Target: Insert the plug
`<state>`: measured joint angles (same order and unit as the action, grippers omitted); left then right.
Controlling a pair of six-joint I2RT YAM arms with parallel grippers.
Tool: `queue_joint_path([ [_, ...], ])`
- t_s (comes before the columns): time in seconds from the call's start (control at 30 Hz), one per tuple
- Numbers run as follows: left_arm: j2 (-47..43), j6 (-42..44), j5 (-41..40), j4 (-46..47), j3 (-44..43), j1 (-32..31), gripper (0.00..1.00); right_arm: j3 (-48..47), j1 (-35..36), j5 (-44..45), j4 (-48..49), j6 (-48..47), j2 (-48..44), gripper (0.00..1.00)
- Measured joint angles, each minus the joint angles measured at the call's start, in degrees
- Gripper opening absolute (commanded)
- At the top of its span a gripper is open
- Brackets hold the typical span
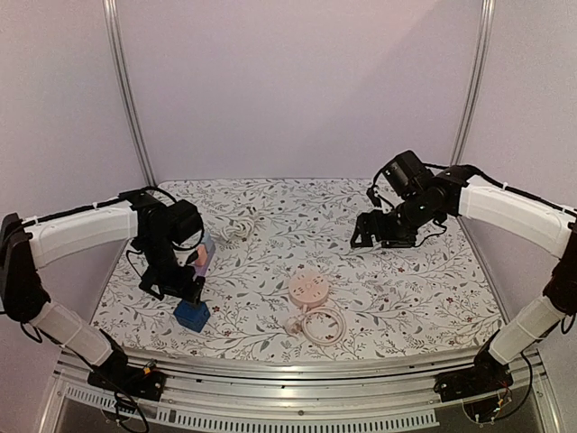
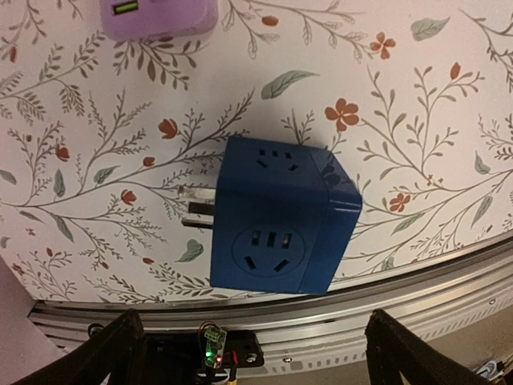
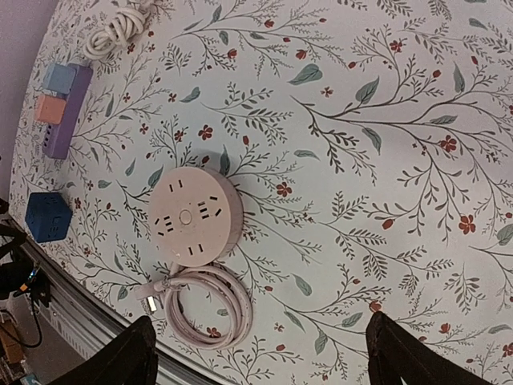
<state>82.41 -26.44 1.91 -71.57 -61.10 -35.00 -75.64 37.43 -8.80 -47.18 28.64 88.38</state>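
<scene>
Hovering spread wide above the blue cube plug (image 2: 276,220) by the near edge of the counter (image 2: 425,104), the left hand (image 2: 252,325) looks set to drop and pinch its sides; the right hand (image 3: 260,321) hangs spread, empty.

My hand (image 3: 258,341) hangs above the counter (image 3: 385,160), which wears a white cloth printed with leafy sprigs and small red flowers. My two dark fingers (image 3: 112,357) stand far apart at the bottom corners, with nothing between them but cloth. Up and to the left lies a round pink power strip (image 3: 195,212), sockets facing up. Its pink cord (image 3: 210,306) is coiled in loops just beside it, and the plug (image 3: 151,295) rests at the coil's left edge. Farther left, near the counter's rim, sits a blue cube (image 3: 48,216). Beyond it lies a purple bar (image 3: 64,120) carrying a blue block and a pink one, with a coiled white cable (image 3: 116,24) past that.
</scene>
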Motion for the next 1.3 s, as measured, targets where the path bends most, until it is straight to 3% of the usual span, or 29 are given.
queue_joint_path([
  [0.4, 8.46, 6.12, 1.40, 5.01, 0.11, -0.04, 0.89, 3.32, 0.00, 3.39, -0.50, -0.20, -6.45, 0.88],
  [0.57, 10.38, 7.21, 1.81, 6.19, 0.13, -0.04, 0.81, 3.76, 0.00, 3.74, -0.90, 0.00, -6.45, 0.88],
  [0.63, 10.97, 7.50, 1.77, 6.34, 0.13, -0.04, 0.74, 3.76, 0.00, 3.76, -0.92, 0.04, -6.45, 0.88],
  [0.9, 11.39, 8.39, 2.38, 6.78, 0.33, 0.31, 0.29, 3.76, 0.00, 3.78, -1.11, 0.11, -6.45, 0.88],
  [1.13, 9.79, 6.86, 3.89, 7.52, -0.11, 0.31, 0.25, 3.63, 0.00, 3.80, -1.33, 0.46, -6.45, 0.88],
  [1.3, 3.21, 4.00, 12.13, 12.37, -2.75, 0.42, 0.26, 2.23, 0.00, 2.86, -0.79, 0.52, -6.45, 0.88],
])
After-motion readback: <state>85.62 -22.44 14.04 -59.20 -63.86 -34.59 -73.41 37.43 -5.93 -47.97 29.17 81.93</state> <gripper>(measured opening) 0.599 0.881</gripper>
